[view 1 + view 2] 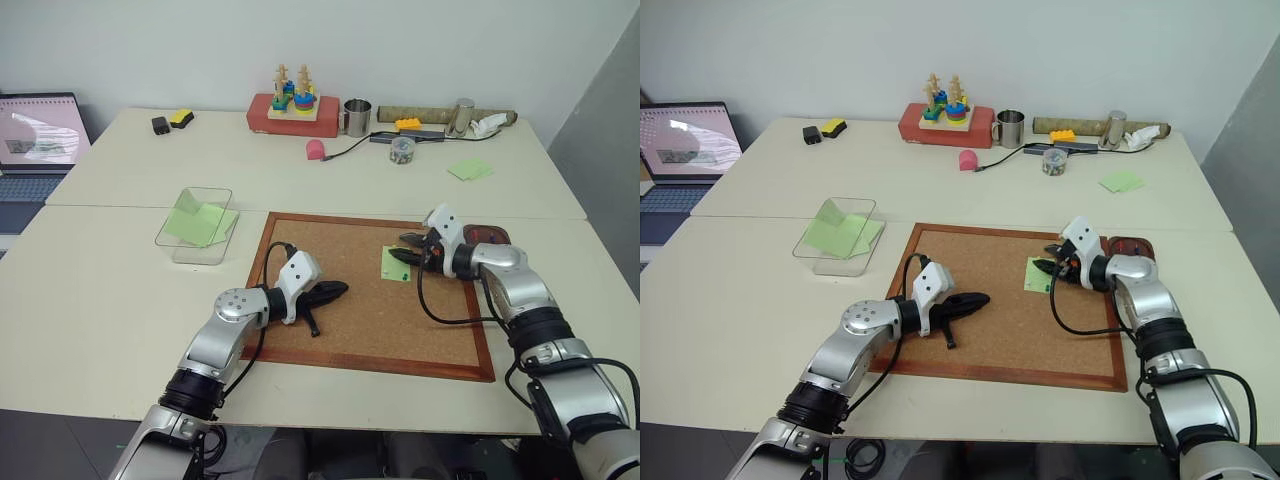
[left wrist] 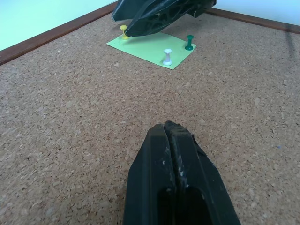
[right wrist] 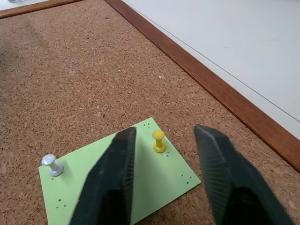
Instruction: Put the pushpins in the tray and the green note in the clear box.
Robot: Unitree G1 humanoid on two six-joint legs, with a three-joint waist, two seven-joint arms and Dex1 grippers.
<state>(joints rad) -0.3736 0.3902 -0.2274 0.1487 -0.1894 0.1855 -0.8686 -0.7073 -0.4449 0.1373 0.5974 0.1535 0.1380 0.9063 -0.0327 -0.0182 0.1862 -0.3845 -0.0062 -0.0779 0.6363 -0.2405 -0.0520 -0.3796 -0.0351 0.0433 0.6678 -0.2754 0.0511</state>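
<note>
Right end effector (image 3: 161, 178) sits partly open astride the yellow pushpin (image 3: 159, 141), gripping nothing yet, lined up to pluck it. Green note (image 3: 122, 183) lies pinned on the corkboard (image 1: 350, 300). Left end effector (image 2: 177, 178) is closed, empty, parked clear.

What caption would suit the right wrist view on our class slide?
Open right gripper straddling a yellow pushpin in the green note on the corkboard.
</note>
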